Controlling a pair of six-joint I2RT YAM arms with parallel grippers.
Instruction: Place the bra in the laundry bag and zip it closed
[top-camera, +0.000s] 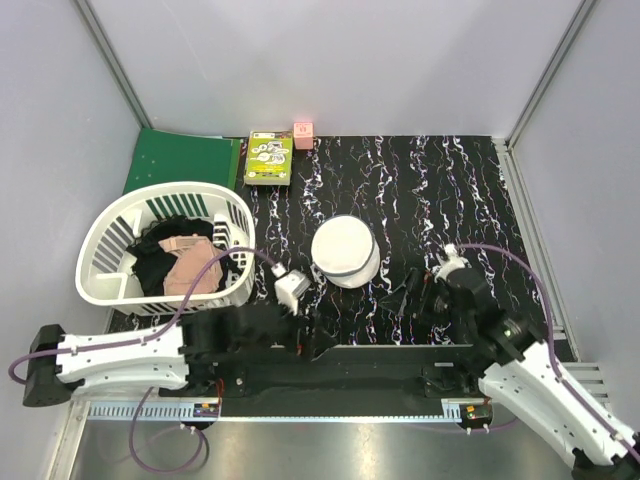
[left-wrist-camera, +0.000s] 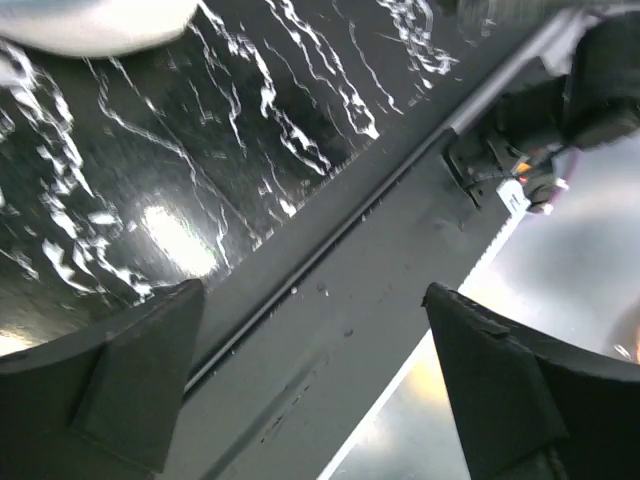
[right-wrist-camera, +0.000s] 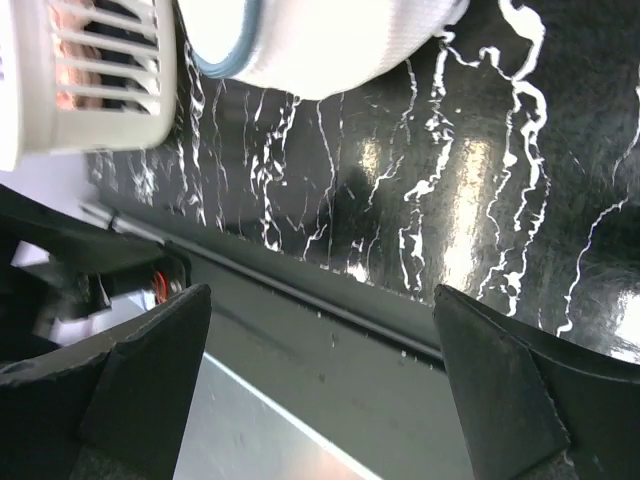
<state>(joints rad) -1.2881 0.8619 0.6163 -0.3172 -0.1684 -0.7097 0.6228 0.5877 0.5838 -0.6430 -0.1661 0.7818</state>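
The black marbled table (top-camera: 440, 190) is hemmed by pale walls at the back and on both sides, with a dark rail (top-camera: 380, 355) along its near edge and a bright metal ledge (top-camera: 330, 445) below that. A white slatted basket (top-camera: 105, 292) fills the left side, and a green folder (top-camera: 180, 158), a green box (top-camera: 270, 158) and a small pink block (top-camera: 303, 133) sit along the back edge. The widest run of open marbled surface lies right of and behind the laundry bag (top-camera: 345, 250), which sits domed near the middle of the table, a dark zipper line around its lower rim. The left gripper (left-wrist-camera: 312, 295) hangs well above the rail with its jaws spread wide and nothing between them. The bag is up the table from it and well apart, showing only as a sliver in the top left corner of the wrist view. The right gripper (right-wrist-camera: 320, 295) is also spread wide and holds nothing. It hovers over the near part of the marble just right of the bag, close but not touching. The only black fabric (top-camera: 155, 255) in view lies in the basket beside a pale pink garment (top-camera: 190, 270), well away from both grippers. Whether it is the bra cannot be told.
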